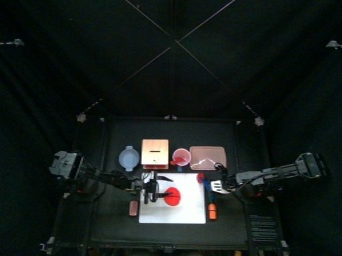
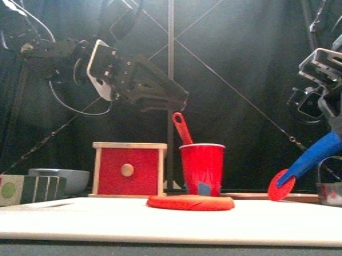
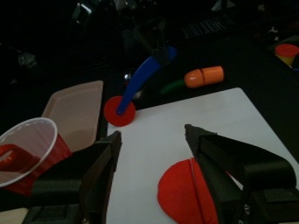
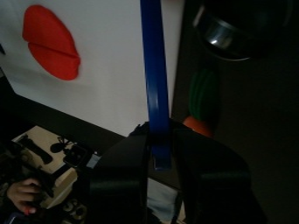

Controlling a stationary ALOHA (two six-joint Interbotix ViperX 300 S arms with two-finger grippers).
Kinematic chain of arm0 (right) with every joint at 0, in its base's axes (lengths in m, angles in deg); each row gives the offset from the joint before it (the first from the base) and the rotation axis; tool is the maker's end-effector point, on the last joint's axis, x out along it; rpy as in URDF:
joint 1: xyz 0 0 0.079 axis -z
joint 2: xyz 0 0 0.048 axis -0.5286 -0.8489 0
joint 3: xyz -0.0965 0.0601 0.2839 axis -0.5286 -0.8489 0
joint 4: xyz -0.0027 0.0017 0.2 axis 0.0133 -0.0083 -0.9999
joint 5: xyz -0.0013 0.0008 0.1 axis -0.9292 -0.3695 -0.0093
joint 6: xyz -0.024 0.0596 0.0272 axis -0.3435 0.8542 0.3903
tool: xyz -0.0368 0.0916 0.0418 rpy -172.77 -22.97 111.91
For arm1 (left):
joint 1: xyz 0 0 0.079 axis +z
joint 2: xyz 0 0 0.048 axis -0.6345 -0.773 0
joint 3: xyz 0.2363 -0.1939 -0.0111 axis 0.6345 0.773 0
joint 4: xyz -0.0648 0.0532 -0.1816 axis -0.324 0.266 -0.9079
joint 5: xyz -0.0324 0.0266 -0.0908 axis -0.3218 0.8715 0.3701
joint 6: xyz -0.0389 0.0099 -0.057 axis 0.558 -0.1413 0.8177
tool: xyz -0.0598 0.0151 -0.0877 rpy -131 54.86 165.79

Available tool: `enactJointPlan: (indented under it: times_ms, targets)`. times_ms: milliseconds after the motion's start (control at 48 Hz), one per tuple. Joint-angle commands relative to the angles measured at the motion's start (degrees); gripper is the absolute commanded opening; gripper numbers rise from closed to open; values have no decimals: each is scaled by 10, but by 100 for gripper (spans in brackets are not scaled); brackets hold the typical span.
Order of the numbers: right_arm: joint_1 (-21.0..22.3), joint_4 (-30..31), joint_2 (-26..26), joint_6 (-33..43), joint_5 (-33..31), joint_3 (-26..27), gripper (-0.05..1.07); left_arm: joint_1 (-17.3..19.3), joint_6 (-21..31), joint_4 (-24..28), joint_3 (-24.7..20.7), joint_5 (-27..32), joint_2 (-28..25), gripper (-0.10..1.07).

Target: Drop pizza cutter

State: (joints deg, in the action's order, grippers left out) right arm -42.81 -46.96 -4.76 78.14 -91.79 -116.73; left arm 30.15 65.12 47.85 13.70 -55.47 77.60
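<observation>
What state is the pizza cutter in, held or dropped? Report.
Held: jaws of the right gripper clamp the blue handle of the pizza cutter, red wheel down. Resting on anything: cannot tell.

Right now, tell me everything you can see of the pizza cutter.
The pizza cutter has a long, flat blue handle and a round red wheel housing at its low end. It looks like plastic. The right gripper is shut on the handle's upper end and holds it tilted, wheel down. The red wheel end sits at the far right corner of the white mat, at or just above its edge; whether it touches I cannot tell. An orange piece lies just beyond it, apart.
</observation>
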Motion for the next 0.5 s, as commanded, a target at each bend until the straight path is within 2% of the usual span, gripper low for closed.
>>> enactJointPlan:
  times_ms: [0,188,333,479]
  targets:
    - [-10,-2,-21,-2,29,24,68,1,0,2,-4,-3,13,93]
    - [-22,4,-56,-10,56,34,77,1,0,2,-4,-3,13,93]
    - [-33,9,-70,-9,69,36,91,1,0,2,-4,-3,13,93]
    - [-32,19,-73,-10,69,32,94,1,-1,2,-2,-3,14,93]
